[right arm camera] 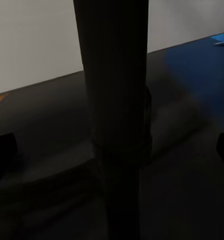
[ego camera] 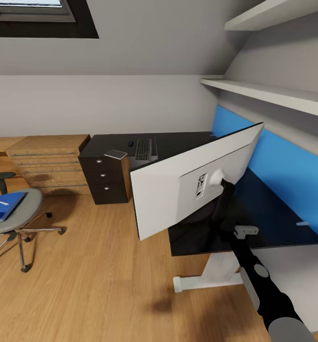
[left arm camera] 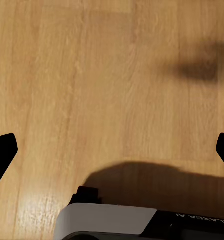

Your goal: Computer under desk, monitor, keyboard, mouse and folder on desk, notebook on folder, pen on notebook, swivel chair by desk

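The monitor point(ego camera: 178, 190) stands tilted at the desk's point(ego camera: 187, 142) front edge with its white back toward me. My right gripper point(right arm camera: 112, 152) is open with the monitor's black stem point(right arm camera: 114, 100) between its spread fingers. My left gripper point(left arm camera: 112, 150) hangs open over bare wood floor. Farther back on the black top lie the keyboard point(ego camera: 143, 148), the mouse point(ego camera: 130, 143) and a thin grey notebook point(ego camera: 115, 154). At the left, the swivel chair point(ego camera: 21, 216) carries the blue folder point(ego camera: 4, 206) with the white pen point(ego camera: 0, 203) on it. The computer is out of view.
A black drawer unit point(ego camera: 104, 183) sits under the desk's left end, beside a light wooden drawer chest point(ego camera: 50, 161). The blue back panel point(ego camera: 277, 161) and two wall shelves point(ego camera: 273, 92) bound the right side. The white desk leg point(ego camera: 216, 275) stands on open wood floor.
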Controlling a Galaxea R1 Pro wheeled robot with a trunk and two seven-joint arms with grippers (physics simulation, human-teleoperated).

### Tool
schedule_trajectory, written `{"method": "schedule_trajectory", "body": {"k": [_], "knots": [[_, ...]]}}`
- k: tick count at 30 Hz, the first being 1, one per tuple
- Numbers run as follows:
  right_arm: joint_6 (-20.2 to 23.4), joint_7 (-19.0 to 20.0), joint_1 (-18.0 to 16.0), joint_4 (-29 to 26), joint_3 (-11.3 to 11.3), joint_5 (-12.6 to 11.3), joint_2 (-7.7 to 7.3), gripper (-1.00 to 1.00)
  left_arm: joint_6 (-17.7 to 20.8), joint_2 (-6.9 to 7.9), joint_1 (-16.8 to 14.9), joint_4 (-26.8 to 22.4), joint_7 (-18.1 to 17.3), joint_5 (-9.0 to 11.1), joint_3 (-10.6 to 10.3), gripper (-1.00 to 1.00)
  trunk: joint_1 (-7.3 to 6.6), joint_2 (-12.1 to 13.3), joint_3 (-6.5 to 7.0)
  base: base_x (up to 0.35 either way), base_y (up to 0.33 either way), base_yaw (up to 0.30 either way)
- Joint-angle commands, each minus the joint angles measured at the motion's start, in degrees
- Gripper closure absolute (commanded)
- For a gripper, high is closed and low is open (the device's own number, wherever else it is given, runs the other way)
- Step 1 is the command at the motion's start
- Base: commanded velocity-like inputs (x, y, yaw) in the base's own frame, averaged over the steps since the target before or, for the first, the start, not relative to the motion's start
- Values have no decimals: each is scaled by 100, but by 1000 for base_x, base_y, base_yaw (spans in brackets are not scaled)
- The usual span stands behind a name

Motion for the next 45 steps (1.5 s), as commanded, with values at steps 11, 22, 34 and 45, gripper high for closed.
{"method": "schedule_trajectory", "body": {"k": [11, 22, 34, 45], "knots": [[-11, 46, -4, 5, -9, -58, -7, -100, -11, -1, -2, -3, -13, -38, 49, -100, 1, -3, -5, 128, 0, 0], [-13, 48, -4, 5, -9, -58, -7, -100, -7, -1, -2, -2, -13, -38, 49, -100, 1, -3, -5, 10, 0, 0], [-19, 46, -4, 5, -10, -58, -7, -100, -9, -1, -2, 0, -13, -38, 49, -100, 1, -3, -5, 45, 0, 0], [-20, 45, -4, 5, -13, -58, -23, -100, -12, -1, -2, -1, -13, -38, 49, -100, 1, -3, -5, 24, 0, 0]]}}
